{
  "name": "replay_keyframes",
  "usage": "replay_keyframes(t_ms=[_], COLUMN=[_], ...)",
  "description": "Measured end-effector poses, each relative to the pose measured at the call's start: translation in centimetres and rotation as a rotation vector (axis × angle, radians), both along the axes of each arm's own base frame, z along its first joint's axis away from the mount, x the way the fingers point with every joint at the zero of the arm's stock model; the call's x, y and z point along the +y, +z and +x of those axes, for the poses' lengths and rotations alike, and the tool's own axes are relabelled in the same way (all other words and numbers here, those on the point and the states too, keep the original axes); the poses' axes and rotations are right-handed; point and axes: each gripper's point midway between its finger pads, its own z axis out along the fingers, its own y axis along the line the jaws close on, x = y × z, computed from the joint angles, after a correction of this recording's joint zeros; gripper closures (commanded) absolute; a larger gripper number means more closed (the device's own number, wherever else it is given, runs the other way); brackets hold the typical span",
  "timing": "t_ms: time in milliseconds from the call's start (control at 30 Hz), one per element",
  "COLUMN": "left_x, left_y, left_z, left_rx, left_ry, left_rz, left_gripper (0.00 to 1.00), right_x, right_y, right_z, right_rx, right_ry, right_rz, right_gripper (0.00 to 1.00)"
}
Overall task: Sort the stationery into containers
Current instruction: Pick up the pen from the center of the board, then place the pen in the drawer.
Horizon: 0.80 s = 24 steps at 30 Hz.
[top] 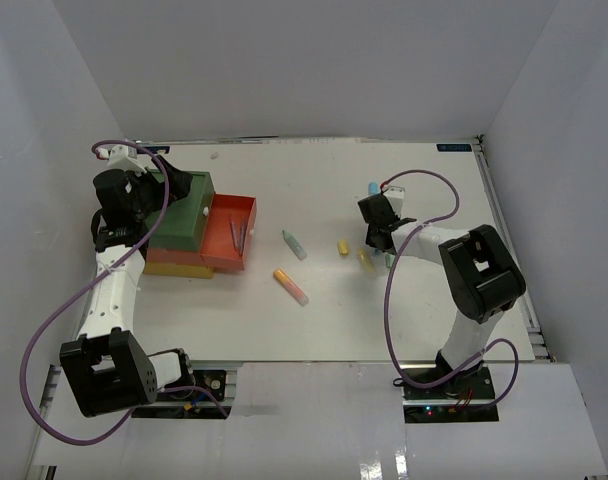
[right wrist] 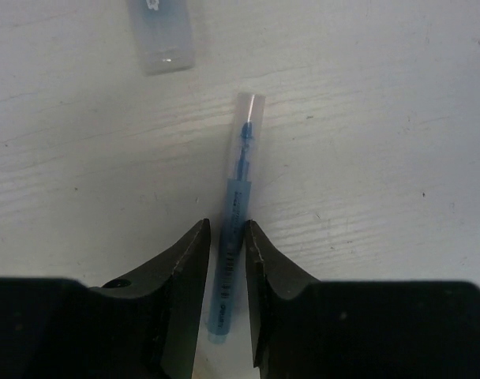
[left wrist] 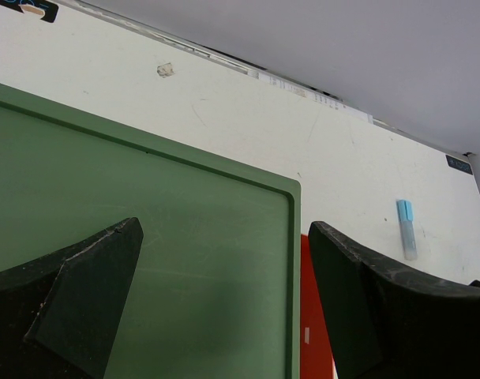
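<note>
Right hand (right wrist: 226,230): is grasping the blue pen (right wrist: 235,181) low on its barrel, one finger pressing on each side, with the pen's clear tip pointing away from the wrist.
Blue pen: is lying flat on the white surface (right wrist: 382,158), not yet lifted; taking it across its narrow width is judged the surest hold on so slim a thing.
Neighbouring item: a clear-capped marker (right wrist: 163,35) is lying just beyond, apart from the fingers.
Left hand (left wrist: 224,308): is hanging released, fingers spread wide, holding nothing, above the top of the green bin (left wrist: 145,205).
Containers: the red drawer (top: 231,232) is standing pulled out under the green bin, with a couple of pens inside; a yellow bin (top: 179,269) is showing at the bottom of the stack.
Loose stationery: a teal-tipped marker (top: 295,244) and an orange highlighter (top: 291,286) are lying between the stack and the right hand.
Progress, as judged: sorting is partly done and several pieces are waiting.
Risk, as judged: the pen may be pivoting when raised.
</note>
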Motion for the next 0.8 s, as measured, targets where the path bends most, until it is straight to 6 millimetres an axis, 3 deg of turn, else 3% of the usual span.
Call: replay_keyframes(t_ms=[300, 500, 567, 667, 800], left_x=[0.0, 0.0, 0.0, 0.0, 0.0], left_y=[0.0, 0.0, 0.0, 0.0, 0.0], left_z=[0.0, 0.0, 0.0, 0.0, 0.0], left_rx=[0.000, -0.001, -0.001, -0.001, -0.001], left_ry=[0.000, -0.001, -0.001, -0.001, -0.001], left_rz=[0.000, 0.000, 0.000, 0.000, 0.000], left_gripper=[0.02, 0.02, 0.02, 0.02, 0.02], right_x=[-0.3, -0.5, -0.1, 2.0, 9.1], right_y=[-0.4, 0.5, 2.3, 7.0, 14.6], right_z=[0.7, 0.8, 0.8, 0.9, 0.4], right_rx=[0.008, -0.004, -0.037, -0.141, -0.311], right_ry=[-0.036, -0.031, -0.009, 0.056, 0.218], right_rz=[0.031, 0.027, 0.043, 0.111, 0.270], right_gripper=[0.91, 0.92, 0.92, 0.92, 0.91])
